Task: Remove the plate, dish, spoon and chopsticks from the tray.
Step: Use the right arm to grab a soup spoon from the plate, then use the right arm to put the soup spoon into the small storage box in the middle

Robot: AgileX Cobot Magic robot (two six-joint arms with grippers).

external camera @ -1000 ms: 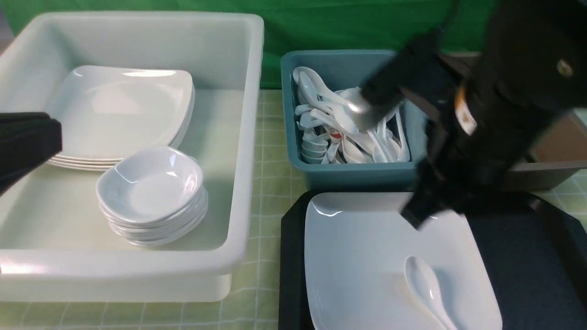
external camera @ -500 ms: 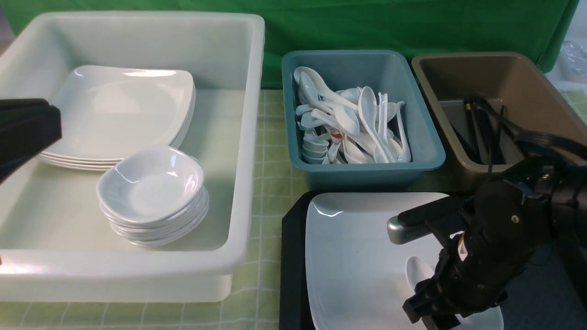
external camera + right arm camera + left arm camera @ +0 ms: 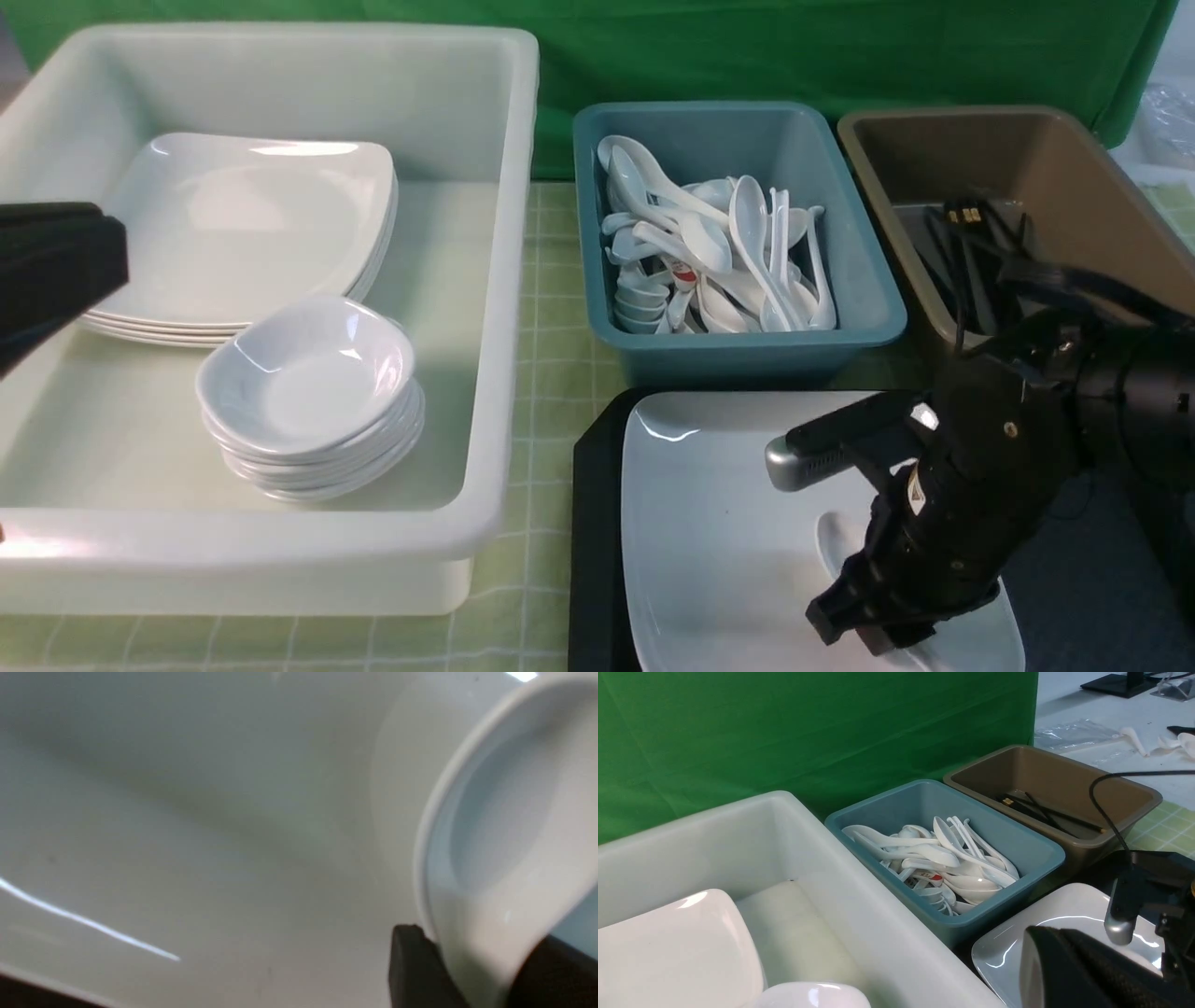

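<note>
The large white plate (image 3: 719,523) lies on the black tray (image 3: 593,523) and also shows in the left wrist view (image 3: 1045,914). The white spoon (image 3: 834,551) lies on the plate's near right part. My right gripper (image 3: 859,630) is down on the plate; in the right wrist view (image 3: 486,970) its black fingers (image 3: 411,961) press both sides of the spoon's handle, below the spoon's bowl (image 3: 504,826). My left gripper (image 3: 56,271) hangs over the white tub's left side; its jaws do not show clearly. No dish or chopsticks show on the tray.
A white tub (image 3: 504,280) at left holds stacked plates (image 3: 243,233) and stacked small dishes (image 3: 308,383). A teal bin (image 3: 747,359) of white spoons and a brown bin (image 3: 1074,168) with black chopsticks (image 3: 971,261) stand behind the tray.
My right arm came down from over the teal bin to the plate's near right, then settled lower around the spoon. The left arm has not moved.
</note>
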